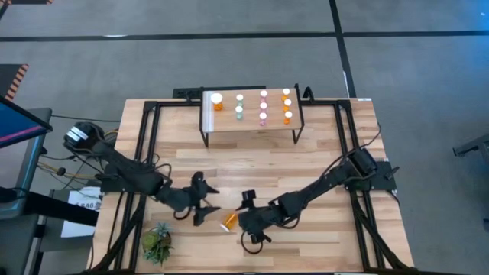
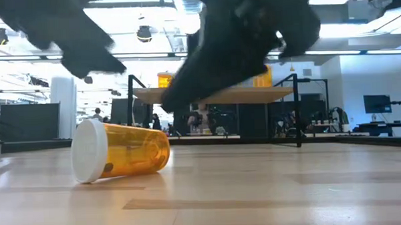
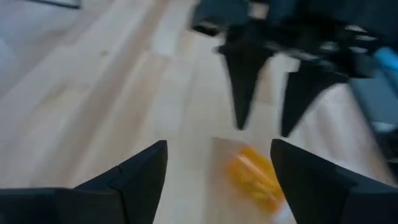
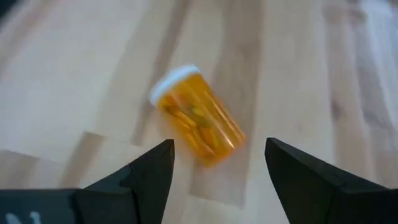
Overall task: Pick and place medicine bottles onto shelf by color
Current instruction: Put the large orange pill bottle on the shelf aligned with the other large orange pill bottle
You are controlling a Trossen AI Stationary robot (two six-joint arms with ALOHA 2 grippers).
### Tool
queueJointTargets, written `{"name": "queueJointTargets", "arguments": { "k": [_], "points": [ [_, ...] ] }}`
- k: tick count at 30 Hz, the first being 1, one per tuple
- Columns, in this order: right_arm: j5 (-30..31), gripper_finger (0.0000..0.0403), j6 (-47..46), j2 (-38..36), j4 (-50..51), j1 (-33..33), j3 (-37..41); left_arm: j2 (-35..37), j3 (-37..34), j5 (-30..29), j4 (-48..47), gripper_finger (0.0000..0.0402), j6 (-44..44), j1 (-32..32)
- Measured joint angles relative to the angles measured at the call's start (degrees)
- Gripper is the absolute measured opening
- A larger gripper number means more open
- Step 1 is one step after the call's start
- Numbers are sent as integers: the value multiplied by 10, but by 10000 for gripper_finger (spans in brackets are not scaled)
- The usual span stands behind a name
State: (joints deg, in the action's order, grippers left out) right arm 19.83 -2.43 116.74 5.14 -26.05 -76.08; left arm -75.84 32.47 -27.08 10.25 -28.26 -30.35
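A wide orange medicine bottle [image 1: 228,221] with a white cap lies on its side on the table, near the front edge; it shows large in the low view [image 2: 121,150]. My left gripper [image 1: 209,200] hovers open just to its left, with the bottle [image 3: 252,177] ahead of its fingers. My right gripper [image 1: 243,220] hovers open just to the bottle's right, above it [image 4: 196,118]. Neither gripper touches the bottle. The shelf [image 1: 252,131] stands at the table's far side and bears upright bottles in orange [image 1: 217,103], teal [image 1: 239,108] and pink [image 1: 263,107].
A small green spiky plant [image 1: 158,241] stands at the near left, close to my left arm. Black frame rails [image 1: 145,145] run along the table's left and right sides. Bare wood lies between the shelf and the two grippers.
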Motion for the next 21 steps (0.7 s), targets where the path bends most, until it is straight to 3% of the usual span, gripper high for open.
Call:
{"name": "queueJointTargets", "arguments": {
  "k": [9, 15, 21],
  "points": [
    [-128, 276, 58, 0, -10, 41, -34, -2, 0, -62, -7, 226, -44, -111],
    [-168, 287, 74, 0, -11, 53, -46, -2, 0, -79, -5, 218, -39, -122],
    [-170, 342, 51, 0, -5, 60, -58, -2, 0, -81, -7, 218, -35, -117]
  ]
}}
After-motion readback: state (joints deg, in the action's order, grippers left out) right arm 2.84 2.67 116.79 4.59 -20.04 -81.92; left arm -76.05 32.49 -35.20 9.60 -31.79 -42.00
